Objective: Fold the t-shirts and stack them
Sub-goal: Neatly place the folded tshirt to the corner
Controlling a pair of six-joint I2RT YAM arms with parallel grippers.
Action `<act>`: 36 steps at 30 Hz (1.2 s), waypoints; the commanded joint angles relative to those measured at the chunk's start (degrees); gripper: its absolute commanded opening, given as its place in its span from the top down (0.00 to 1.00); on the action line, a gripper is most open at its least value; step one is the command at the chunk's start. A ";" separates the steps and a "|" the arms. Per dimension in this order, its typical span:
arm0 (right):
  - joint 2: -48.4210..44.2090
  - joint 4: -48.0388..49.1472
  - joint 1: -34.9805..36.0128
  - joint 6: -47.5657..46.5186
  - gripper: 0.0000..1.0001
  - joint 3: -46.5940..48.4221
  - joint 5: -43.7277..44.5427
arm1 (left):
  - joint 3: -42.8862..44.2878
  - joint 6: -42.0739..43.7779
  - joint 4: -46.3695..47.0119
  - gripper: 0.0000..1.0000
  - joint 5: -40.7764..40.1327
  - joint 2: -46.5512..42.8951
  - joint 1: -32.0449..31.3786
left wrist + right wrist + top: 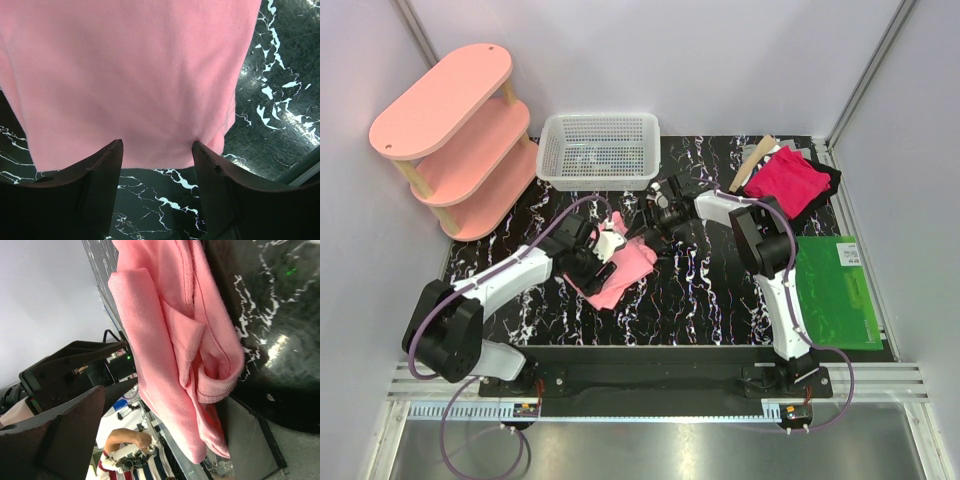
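Note:
The light salmon-pink t-shirt (pixel 623 268) lies folded in a bundle on the black marble table. My left gripper (pixel 603 247) hovers at its left side. In the left wrist view the pink t-shirt (pixel 130 75) fills the upper frame. The left gripper (pixel 157 150) is open, its fingertips (pixel 112 152) at the cloth's near hem with the pink cloth between them. My right gripper (pixel 655 222) is at the bundle's far end. It (pixel 165 440) stands wide open, and the rolled end of the pink t-shirt (pixel 175 355) reaches in between its fingers. The magenta-red t-shirt (pixel 786 180) lies at the back right.
A white mesh basket (pixel 600 150) stands at the back centre. A pale-pink oval shelf unit (pixel 455 130) is at the back left. A green mat (pixel 835 290) lies along the right edge. Dark cloth (pixel 828 178) and a tan strip (pixel 752 162) sit by the magenta-red t-shirt.

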 commanded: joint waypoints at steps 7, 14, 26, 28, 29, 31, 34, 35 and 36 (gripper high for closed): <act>1.91 -2.69 5.00 0.17 0.00 1.17 8.36 | -0.77 0.48 6.54 0.39 -2.00 -0.19 -5.22; 3.14 -2.78 7.38 0.96 0.00 2.31 8.71 | -1.21 -0.66 7.50 0.39 -2.08 1.66 -5.92; 3.49 -2.78 7.65 0.52 0.99 1.17 6.52 | -1.74 -0.75 7.42 0.39 -3.13 0.43 -6.01; 2.44 -2.87 7.65 0.43 1.00 1.25 6.43 | -1.30 -0.75 7.24 0.39 -4.27 0.26 -6.01; 2.00 -2.78 7.65 0.34 1.00 1.78 6.17 | -1.21 -0.66 7.07 0.39 -4.71 -0.18 -6.01; 0.33 -2.78 7.39 0.52 1.00 2.57 5.38 | -0.51 -0.57 6.28 0.39 -5.86 -0.97 -5.75; -1.87 -2.78 6.60 1.39 1.00 4.41 4.67 | 1.85 0.04 4.35 0.39 -7.18 -4.22 -3.74; -2.31 -2.69 6.42 1.75 1.00 5.38 4.41 | 2.91 0.13 3.65 0.39 -7.35 -6.14 -2.59; -3.18 -2.78 6.15 2.18 1.00 5.91 4.23 | 4.05 0.22 1.90 0.39 -6.14 -7.12 -1.02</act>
